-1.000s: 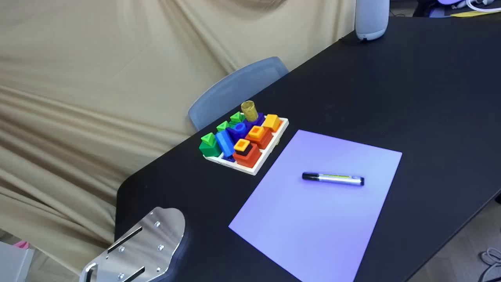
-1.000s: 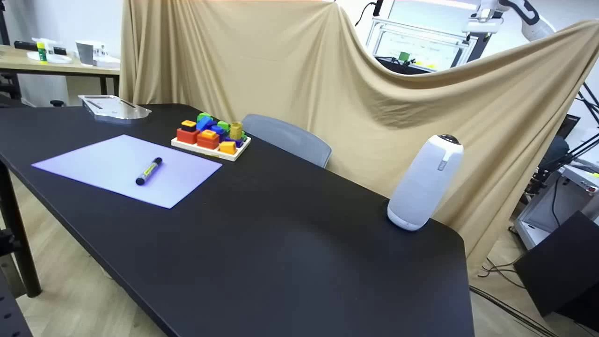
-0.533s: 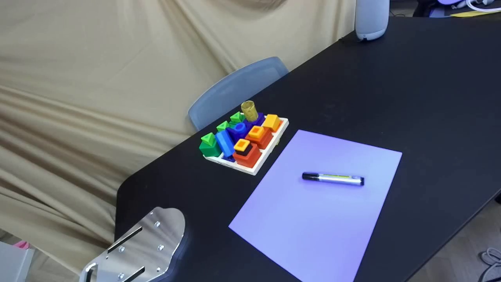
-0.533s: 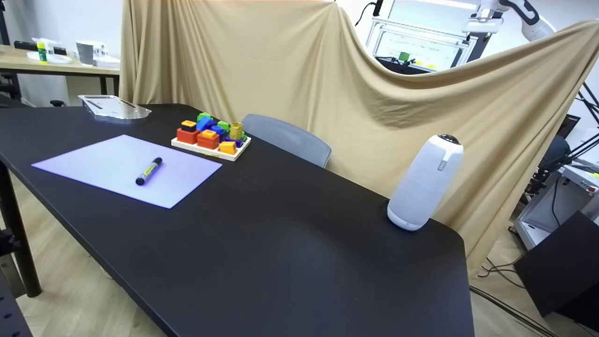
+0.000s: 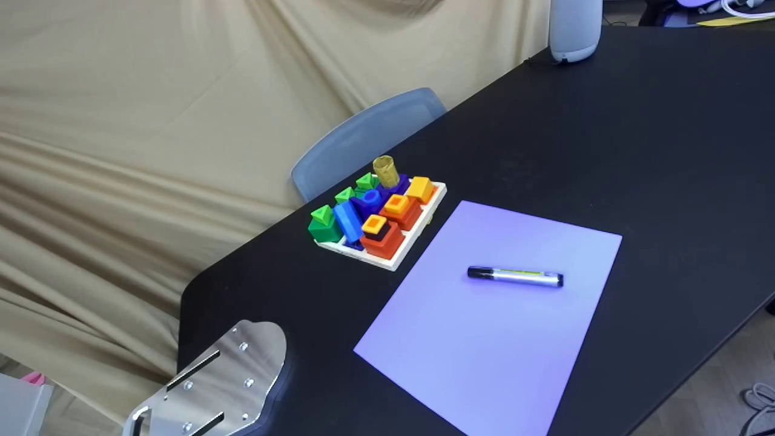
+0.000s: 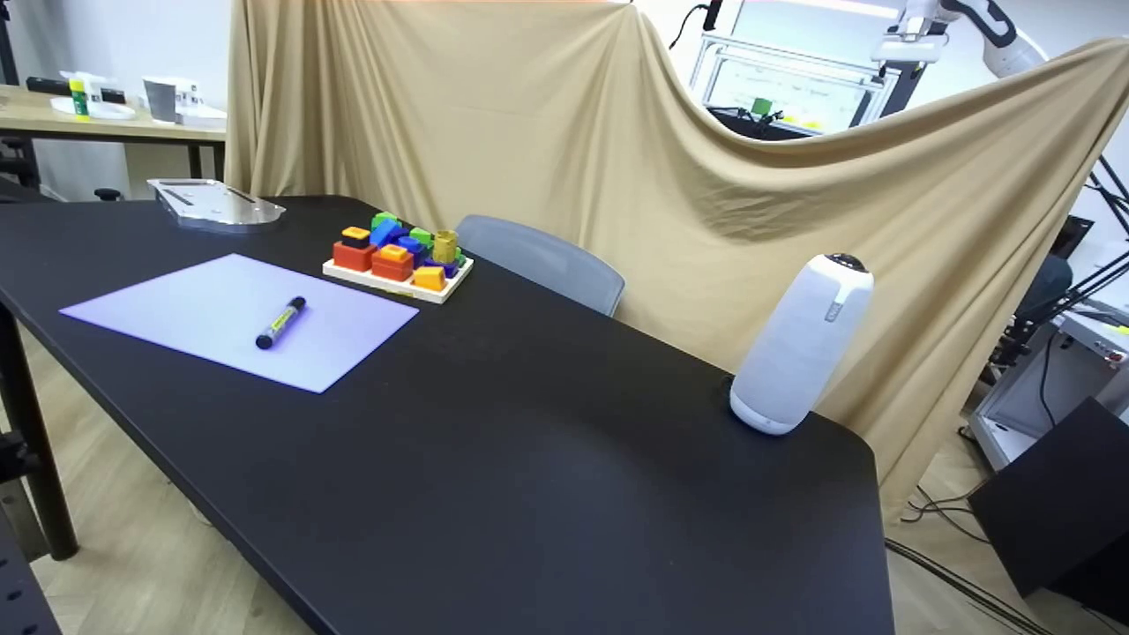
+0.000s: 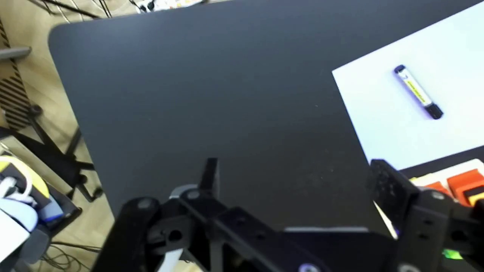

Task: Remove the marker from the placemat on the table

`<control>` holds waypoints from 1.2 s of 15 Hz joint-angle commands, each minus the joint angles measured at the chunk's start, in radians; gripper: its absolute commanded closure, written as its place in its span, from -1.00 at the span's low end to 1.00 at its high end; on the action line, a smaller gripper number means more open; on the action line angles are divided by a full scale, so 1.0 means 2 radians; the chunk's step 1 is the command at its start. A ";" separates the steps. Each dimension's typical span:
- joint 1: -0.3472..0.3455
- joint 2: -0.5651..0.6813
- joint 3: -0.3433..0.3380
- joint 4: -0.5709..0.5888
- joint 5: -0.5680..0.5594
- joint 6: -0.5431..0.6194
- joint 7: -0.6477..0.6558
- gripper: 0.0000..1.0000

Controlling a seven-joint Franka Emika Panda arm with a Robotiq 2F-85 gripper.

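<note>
Marker (image 5: 514, 277): silver-white barrel, black both ends, yellow label with dark print in the wrist view. Placemat (image 5: 484, 339): plain lavender in both exterior views, near-white in the wrist view. Worktop (image 6: 529, 459): plain matte black. Tray (image 5: 412, 232): white. Blocks (image 5: 396, 209): red, orange, green, blue, purple; cylinder (image 5: 386, 172) dull gold. Metal plate (image 5: 218, 375): silver. Curtain (image 6: 494, 106): plain tan. Chair (image 6: 547, 260): blue-grey. Rounded device (image 6: 798, 348): pale grey-white, dark top. Panel (image 7: 13, 100): dark stripes on brown. Gripper (image 7: 296, 162): black.
</note>
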 commanded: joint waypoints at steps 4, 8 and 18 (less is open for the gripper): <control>0.069 0.068 -0.039 -0.032 0.030 0.165 -0.134 -1.00; 0.110 0.119 -0.053 -0.050 0.050 0.258 -0.230 -1.00; 0.126 0.169 -0.015 -0.057 0.055 0.319 -0.205 -1.00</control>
